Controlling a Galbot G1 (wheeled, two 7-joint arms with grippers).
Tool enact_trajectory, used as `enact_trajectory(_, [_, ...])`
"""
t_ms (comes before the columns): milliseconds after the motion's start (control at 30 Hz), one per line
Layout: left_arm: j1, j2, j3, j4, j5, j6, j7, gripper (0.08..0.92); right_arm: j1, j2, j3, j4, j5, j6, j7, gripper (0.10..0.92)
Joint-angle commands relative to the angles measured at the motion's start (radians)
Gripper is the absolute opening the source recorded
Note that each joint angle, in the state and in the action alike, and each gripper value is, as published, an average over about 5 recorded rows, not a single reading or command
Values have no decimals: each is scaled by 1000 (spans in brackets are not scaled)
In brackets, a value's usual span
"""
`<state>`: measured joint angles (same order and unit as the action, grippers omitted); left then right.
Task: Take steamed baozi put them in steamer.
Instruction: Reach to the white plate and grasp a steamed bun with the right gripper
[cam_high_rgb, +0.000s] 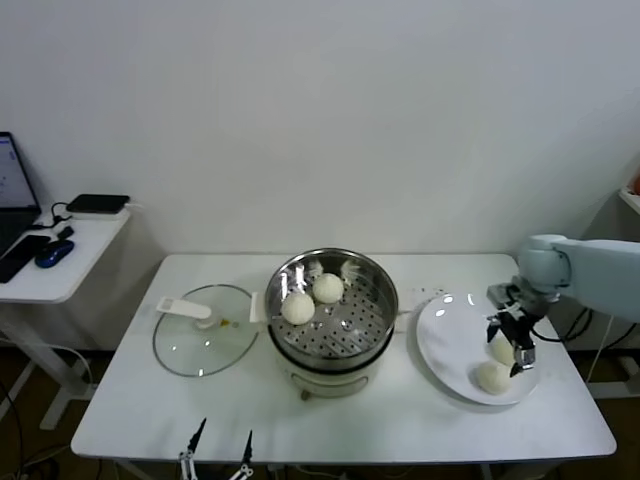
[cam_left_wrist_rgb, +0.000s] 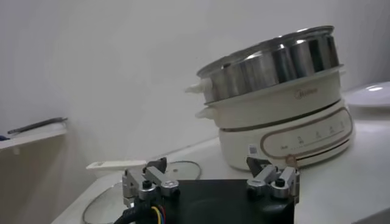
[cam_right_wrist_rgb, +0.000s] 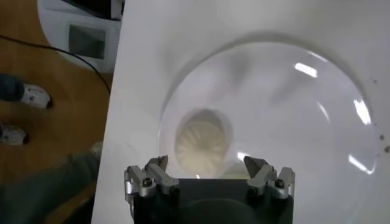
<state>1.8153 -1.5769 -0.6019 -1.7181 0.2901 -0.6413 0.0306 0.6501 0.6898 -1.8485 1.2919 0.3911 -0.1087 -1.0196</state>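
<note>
Head view shows two steamed baozi (cam_high_rgb: 298, 307) already lying on the perforated tray of the steamer (cam_high_rgb: 372, 282), touching or nearly so, toward its far left side. Two more wait on the white plate (cam_high_rgb: 445, 330) to the steamer's right – so by my reckoning the job is half done, with two buns left to carry over.

Over that plate hangs the right gripper (cam_high_rgb: 516, 352), fingers spread wide and gripping nothing, poised above one plated bun with the other just beside it (the right wrist view shows one pleated bun (cam_right_wrist_rgb: 200, 144) plainly below the fingers). Low at the desk's near edge sits the left gripper (cam_high_rgb: 217, 446), idle, fingers apart and empty.

A glass lid (cam_high_rgb: 205, 328) with a white handle lies flat on the white desk (cam_high_rgb: 140, 410), left of the steamer. Behind is a bare white wall – and at far left a small side table (cam_high_rgb: 50, 270) holding a laptop and a mouse.
</note>
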Motion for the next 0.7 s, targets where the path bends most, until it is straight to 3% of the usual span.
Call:
enact_trajectory(33, [-1,-2,-4,3,3,-2,-1,823,-198,-42,144,-65,-67,-2,18,823])
enact_trajectory(400, [-4,-3,-5,2,3,0,-1,823,-231,-24,193,-90,-71,-4,22,819])
enact_trajectory(700, [-1,-3,-6,-6,1,-2,-1,823,-201,-25,177,-76,-66,0,15,653])
